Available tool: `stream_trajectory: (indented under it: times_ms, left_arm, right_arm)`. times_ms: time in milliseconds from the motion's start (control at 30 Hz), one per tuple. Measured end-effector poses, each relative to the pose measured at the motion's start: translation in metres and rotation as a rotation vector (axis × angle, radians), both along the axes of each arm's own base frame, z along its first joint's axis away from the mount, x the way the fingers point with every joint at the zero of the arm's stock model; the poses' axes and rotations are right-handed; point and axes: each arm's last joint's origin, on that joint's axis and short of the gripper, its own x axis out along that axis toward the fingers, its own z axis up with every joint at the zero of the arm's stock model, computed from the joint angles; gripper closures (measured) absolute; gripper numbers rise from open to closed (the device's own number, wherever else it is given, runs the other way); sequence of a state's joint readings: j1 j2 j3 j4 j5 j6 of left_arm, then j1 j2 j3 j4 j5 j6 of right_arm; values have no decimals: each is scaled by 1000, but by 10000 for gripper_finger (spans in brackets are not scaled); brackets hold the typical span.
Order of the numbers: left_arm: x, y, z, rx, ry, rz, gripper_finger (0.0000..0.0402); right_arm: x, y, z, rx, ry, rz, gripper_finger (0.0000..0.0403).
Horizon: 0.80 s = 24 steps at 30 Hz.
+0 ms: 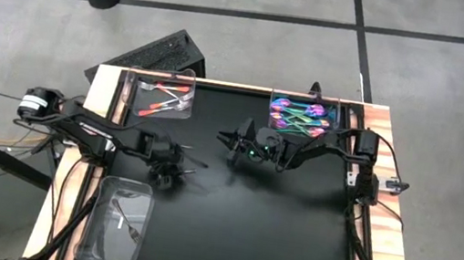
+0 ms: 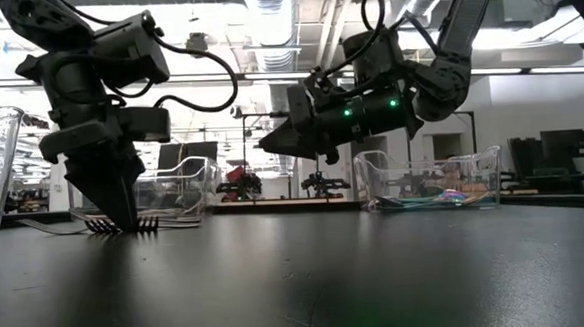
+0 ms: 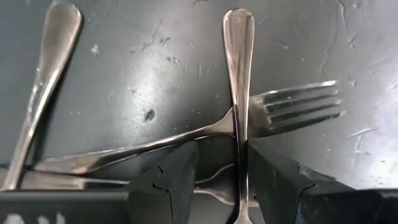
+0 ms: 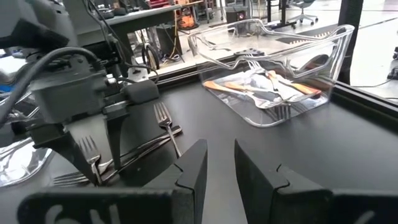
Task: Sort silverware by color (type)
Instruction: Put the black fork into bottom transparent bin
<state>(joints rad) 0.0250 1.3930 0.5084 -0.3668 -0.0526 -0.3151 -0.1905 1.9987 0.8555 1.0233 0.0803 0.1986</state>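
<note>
Several silver forks and spoons (image 3: pixel 186 140) lie crossed in a small pile on the black table (image 1: pixel 292 222), left of its middle. My left gripper (image 3: pixel 217 155) points down at the pile, open. Its fingers stand on either side of one silver handle (image 3: pixel 238 74) that lies over a fork's neck (image 3: pixel 221 127). In the low view its tips (image 2: pixel 120 218) reach down to the fork tines (image 2: pixel 125 225). My right gripper (image 4: pixel 219 155) hovers level above the table's middle (image 1: pixel 229 137). It is open, with nothing between its fingers.
A clear tray with coppery pieces (image 1: pixel 161 94) stands at the far left. Another with iridescent pieces (image 1: pixel 301 115) stands at the far right. A third tray (image 1: pixel 114 221) sits at the near left. The near right of the mat is bare.
</note>
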Motion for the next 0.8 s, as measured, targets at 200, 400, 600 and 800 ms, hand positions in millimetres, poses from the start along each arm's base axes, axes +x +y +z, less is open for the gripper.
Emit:
stream_trajectory:
  times_ms: [200, 400, 600, 800]
  left_arm:
    - [1, -4, 2, 76, -23, -23, 268]
    - [3, -5, 4, 169, -27, -8, 335]
    - [5, -4, 4, 187, -39, -7, 393]
    - [10, -4, 11, 179, -45, 8, 398]
  right_arm:
    - [0, 0, -1, 1, 8, 1, 298]
    - [0, 1, -2, -14, 29, 4, 298]
    - [0, 0, -2, -17, 30, 2, 298]
    - [0, 0, -2, -18, 31, 3, 298]
